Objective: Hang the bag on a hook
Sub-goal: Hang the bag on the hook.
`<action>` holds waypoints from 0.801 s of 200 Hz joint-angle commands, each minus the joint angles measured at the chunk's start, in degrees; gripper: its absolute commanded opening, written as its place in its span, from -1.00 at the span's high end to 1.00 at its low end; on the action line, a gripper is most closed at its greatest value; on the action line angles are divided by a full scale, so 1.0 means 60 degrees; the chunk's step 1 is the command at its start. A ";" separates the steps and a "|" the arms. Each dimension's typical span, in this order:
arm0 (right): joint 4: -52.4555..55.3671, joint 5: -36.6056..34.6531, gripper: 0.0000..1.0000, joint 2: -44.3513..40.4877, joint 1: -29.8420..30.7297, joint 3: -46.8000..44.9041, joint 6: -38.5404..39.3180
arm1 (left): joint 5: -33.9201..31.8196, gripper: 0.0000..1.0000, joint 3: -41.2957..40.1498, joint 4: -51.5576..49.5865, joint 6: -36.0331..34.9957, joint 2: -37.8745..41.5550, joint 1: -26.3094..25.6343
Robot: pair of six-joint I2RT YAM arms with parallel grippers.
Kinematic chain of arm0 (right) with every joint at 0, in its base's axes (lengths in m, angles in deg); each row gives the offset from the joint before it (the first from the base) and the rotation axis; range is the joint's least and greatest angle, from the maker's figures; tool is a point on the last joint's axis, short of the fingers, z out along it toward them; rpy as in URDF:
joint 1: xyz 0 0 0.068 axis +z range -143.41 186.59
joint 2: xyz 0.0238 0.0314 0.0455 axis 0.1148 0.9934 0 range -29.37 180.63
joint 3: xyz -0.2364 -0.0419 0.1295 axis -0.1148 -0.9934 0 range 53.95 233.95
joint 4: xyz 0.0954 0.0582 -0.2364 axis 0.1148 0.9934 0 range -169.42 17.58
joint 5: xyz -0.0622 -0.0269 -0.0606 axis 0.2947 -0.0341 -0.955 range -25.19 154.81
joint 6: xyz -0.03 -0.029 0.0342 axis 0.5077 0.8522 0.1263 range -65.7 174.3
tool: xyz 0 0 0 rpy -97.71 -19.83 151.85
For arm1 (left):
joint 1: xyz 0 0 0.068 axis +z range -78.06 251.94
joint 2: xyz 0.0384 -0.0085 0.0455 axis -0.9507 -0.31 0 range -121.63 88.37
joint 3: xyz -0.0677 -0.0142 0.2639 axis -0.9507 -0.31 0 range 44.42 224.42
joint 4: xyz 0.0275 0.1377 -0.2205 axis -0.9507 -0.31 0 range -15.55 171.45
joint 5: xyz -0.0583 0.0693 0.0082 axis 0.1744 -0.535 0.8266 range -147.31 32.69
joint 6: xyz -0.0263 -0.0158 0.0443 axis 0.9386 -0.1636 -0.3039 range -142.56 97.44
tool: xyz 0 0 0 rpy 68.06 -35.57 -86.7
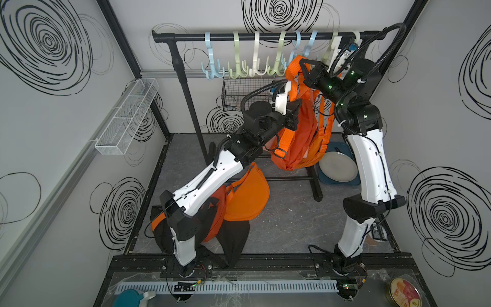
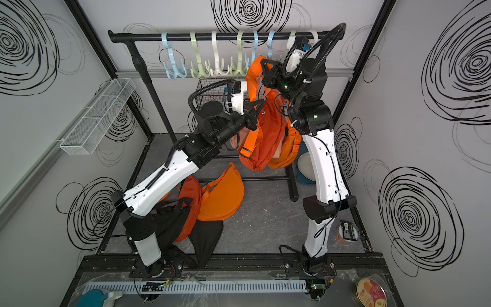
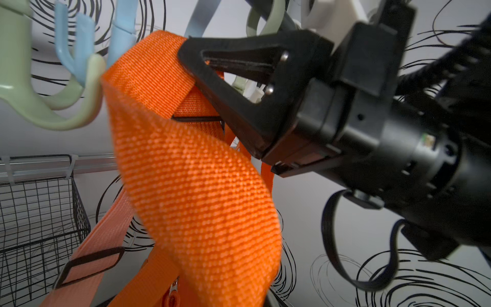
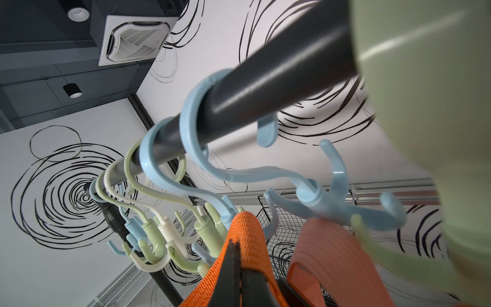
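1. Slotted duct point(image 1: 225, 287) along the front edge, with a tin point(image 1: 402, 292) near its right end.
2. Left gripper point(image 2: 253, 113): we record it clamped shut on the strap of the orange bag.
3. Bag point(image 1: 300, 143): off the table, hanging between the two arms below the rail, in front of the basket point(image 1: 239, 90).
4. Right gripper point(image 3: 187, 57): pinched closed on the strap, raised just under the rail.
5. Strap point(image 3: 191, 186): folded over at the right gripper. Its edge touches a prong of a green hook point(image 3: 66, 117) and lies just beside a blue hook point(image 4: 326, 196). We cannot tell whether it sits over any prong.
6. Rail point(image 4: 279, 79): black, carrying a row of blue, green and white hooks.
7. Table point(image 1: 292, 220): orange and black spare bags point(image 1: 247, 196) lie under the left arm.
8. Plate point(image 1: 337, 166): on a blue tray, beside the right arm.
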 commanded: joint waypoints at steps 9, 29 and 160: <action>-0.0406 -0.0183 1.00 0.0372 0.0032 0.0612 0.0049 | -0.0275 1.00 -0.0220 0.1007 0.0248 0.0121 0.0209; -0.0163 -0.0361 1.00 0.0467 0.0002 0.0613 0.0063 | -0.0263 1.00 -0.0237 0.1001 0.0294 0.0120 0.0293; 0.2241 -0.0465 1.00 -0.0360 0.0165 0.0496 0.0762 | -0.0393 1.00 -0.1098 0.1298 0.0177 0.0753 0.0619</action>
